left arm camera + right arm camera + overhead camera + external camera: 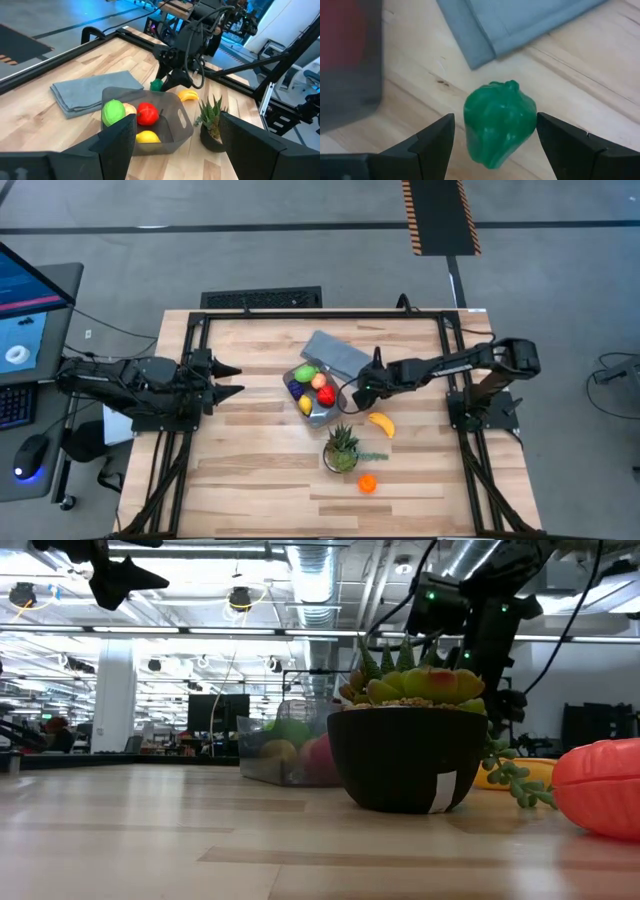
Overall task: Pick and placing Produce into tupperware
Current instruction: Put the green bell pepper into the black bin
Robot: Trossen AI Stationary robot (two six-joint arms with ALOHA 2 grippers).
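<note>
High view: left gripper (236, 380) is seen parked open at the table's left edge. Tupperware (318, 412) sits mid-table, fruit inside. Right gripper (495, 145) is spread open around a green pepper (499, 129), beside the tub.

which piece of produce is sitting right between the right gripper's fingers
The dark green pepper-shaped piece, lying on bare wood beside the tupperware, with the right gripper open around it. The banana and orange piece lie farther off; the rest sit in the tub.
</note>
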